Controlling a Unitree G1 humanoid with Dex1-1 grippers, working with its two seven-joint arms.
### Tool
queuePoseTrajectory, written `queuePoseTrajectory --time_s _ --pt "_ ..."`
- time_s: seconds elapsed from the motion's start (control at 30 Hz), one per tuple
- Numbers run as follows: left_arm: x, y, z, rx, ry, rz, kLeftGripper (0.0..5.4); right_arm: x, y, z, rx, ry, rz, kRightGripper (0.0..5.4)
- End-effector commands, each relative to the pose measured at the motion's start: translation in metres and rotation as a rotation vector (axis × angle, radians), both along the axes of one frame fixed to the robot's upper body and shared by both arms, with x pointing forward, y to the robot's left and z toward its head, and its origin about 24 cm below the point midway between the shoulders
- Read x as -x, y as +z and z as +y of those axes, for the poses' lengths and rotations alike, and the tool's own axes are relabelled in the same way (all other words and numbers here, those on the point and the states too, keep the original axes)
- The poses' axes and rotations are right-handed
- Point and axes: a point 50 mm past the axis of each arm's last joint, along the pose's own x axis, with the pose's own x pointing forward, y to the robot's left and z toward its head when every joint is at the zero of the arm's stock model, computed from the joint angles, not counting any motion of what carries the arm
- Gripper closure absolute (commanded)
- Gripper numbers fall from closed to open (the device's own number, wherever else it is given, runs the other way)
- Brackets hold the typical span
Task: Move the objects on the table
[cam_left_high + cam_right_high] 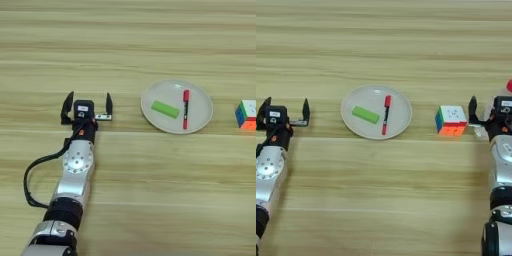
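Fingers of the left gripper [87, 105] stand spread apart and hold nothing, seen in the left eye view a little way left of the round pale plate [199, 99], resting low over the tabletop [150, 190]. On that plate lie the light-green block [165, 109] and, right of it, the red-and-black marker pen [185, 109], while the puzzle cube [247, 115] sits off the plate at its right, cut by the picture edge. Should this gripper sweep toward the plate, I judge its splayed fingers could nudge the rim and slide the whole plate, rolling the pen off. Turning to the right eye view, the right gripper [487, 116] sits just right of the cube; one black finger stands close beside the cube, the other runs off the edge, but the gripper is spread open. A careless leftward move there could knock the cube toward the plate. Light wooden planks with horizontal grain fill both views, bare except for these things, a red object at the right view's right edge and a pale item by the right gripper; no room beyond shows.
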Motion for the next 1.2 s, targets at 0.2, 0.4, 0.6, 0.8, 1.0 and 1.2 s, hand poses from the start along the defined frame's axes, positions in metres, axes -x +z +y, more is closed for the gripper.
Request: queuePoseTrajectory --time_s 0.2,0.4,0.6,0.8,1.0,1.2 --pt "0.002 0.001 -0.002 0.0 -0.002 0.001 0.0 0.01 -0.009 0.008 -0.028 0.027 0.045 0.03" --pt "0.002 0.001 -0.003 0.001 -0.002 0.0 0.0 0.018 -0.015 0.011 -0.045 0.042 0.086 0.03" --pt "0.002 0.002 -0.004 0.002 -0.004 0.0 0.0 0.028 -0.018 0.012 -0.039 0.047 0.12 0.03" --pt "0.002 0.002 -0.004 0.003 -0.004 0.0 0.0 0.038 -0.02 0.01 -0.045 0.034 0.145 0.03" --pt "0.002 0.002 -0.005 0.004 -0.003 0.001 0.0 0.053 -0.035 0.014 -0.091 0.013 0.199 0.03" --pt "0.002 0.002 -0.005 0.006 -0.004 0.002 0.0 0.061 -0.04 0.023 -0.11 0.011 0.215 0.03"
